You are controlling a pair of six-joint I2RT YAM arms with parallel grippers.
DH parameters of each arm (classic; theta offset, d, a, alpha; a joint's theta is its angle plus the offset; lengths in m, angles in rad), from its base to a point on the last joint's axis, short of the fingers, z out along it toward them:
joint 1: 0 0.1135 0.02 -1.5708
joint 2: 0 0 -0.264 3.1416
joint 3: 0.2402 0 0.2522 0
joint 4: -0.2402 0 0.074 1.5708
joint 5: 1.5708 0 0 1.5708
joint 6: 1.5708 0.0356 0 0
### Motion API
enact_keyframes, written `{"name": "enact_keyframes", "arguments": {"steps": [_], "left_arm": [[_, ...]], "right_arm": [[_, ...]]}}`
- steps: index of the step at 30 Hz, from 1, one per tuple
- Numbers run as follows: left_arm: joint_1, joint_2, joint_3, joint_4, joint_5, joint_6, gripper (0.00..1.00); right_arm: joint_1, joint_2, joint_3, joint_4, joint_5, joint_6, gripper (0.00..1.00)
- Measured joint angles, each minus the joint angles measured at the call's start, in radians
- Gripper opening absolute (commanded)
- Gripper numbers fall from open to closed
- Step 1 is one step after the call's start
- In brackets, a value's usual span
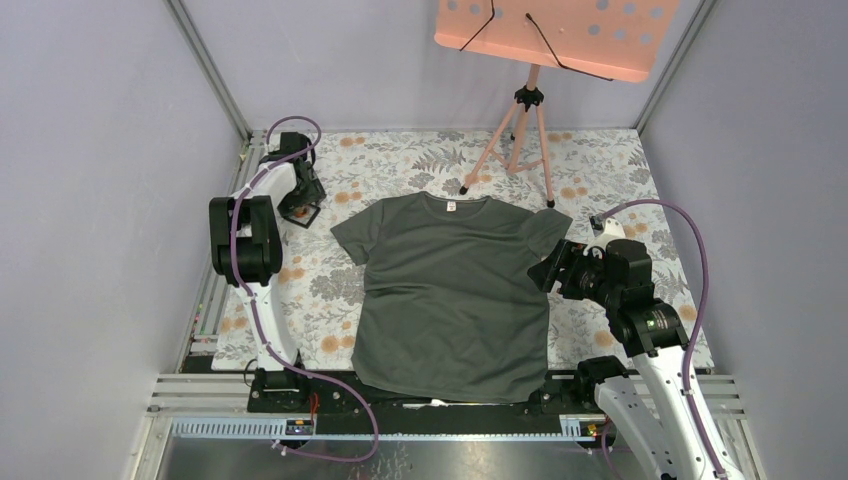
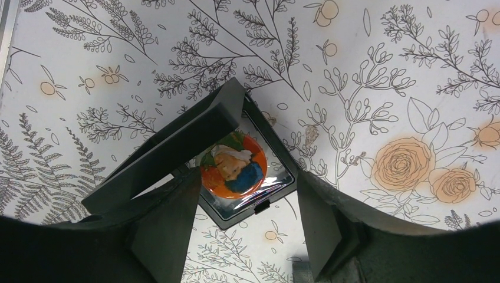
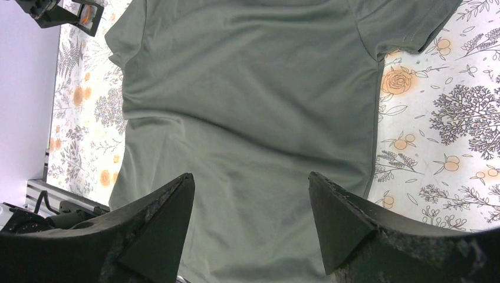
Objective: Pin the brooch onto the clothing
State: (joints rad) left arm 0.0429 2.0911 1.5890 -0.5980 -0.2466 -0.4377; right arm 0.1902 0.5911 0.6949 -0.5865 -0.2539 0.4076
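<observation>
From above there were two arms, one shirt, one small black case and one pink stand on three legs. The shirt was dark grey-green and short-sleeved, with a white label in the neck. It lay flat on the flowered cloth, neck away from the arm bases. The left gripper held the case at the far left, apart from the shirt. The brooch was too small to make out there. The right gripper was at the sleeve on the right of the view; it was well above the sleeve, not touching it.

The left wrist view showed one brooch lying inside the square case, whose lid stood raised. The brooch was round and orange, with a picture in blue, white and green. The left gripper was part shut, a finger on either side of the case, holding it.

In the right wrist view the shirt filled most of the frame, one sleeve reaching onto the cloth. The right gripper was spread wide above the shirt and held nothing. The case showed in the top left corner.
</observation>
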Motion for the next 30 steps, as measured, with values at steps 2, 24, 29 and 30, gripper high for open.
{"name": "enact_keyframes", "arguments": {"steps": [2,24,29,30], "left_arm": [[0.0,0.0,0.0,0.0,0.0,0.0,0.67],[0.0,0.0,-0.002,-0.036,0.0,0.001,0.69],[0.0,0.0,-0.002,-0.037,0.001,0.004,0.67],[0.0,0.0,-0.002,-0.037,0.001,0.005,0.65]], "right_arm": [[0.0,0.001,0.0,0.0,0.0,0.001,0.78],[0.0,0.011,-0.001,-0.005,-0.003,0.006,0.78],[0.0,0.013,-0.005,-0.007,-0.003,0.012,0.78],[0.0,0.014,-0.005,-0.006,-0.003,0.013,0.78]]}}
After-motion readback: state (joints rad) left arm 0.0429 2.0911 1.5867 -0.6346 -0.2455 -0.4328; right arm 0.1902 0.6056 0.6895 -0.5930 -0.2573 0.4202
